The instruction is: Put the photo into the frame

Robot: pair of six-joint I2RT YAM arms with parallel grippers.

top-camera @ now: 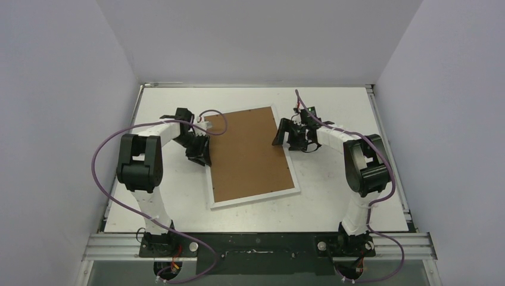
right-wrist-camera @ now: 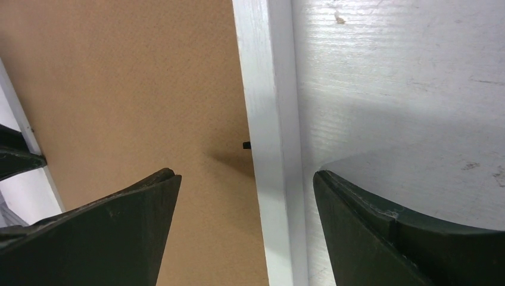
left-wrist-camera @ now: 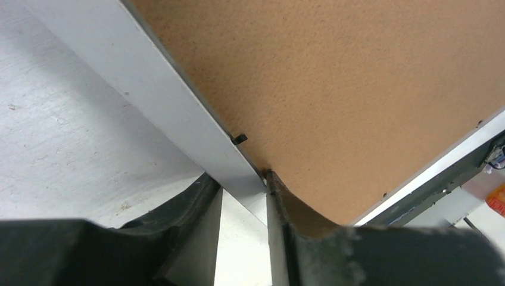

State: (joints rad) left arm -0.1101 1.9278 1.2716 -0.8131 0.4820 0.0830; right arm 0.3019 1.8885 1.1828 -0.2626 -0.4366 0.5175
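Right gripper (right-wrist-camera: 245,174) spread astride frame (right-wrist-camera: 271,89) (wrist-only detail).

A robotics lab's test cell, not a lived-in room — a bare white table (top-camera: 333,107) boxed in by plain pale walls (top-camera: 59,89). The left arm (top-camera: 140,161) and right arm (top-camera: 366,164) are bolted to an aluminium rail (top-camera: 256,241), with purple cables (top-camera: 98,173) looping loose.
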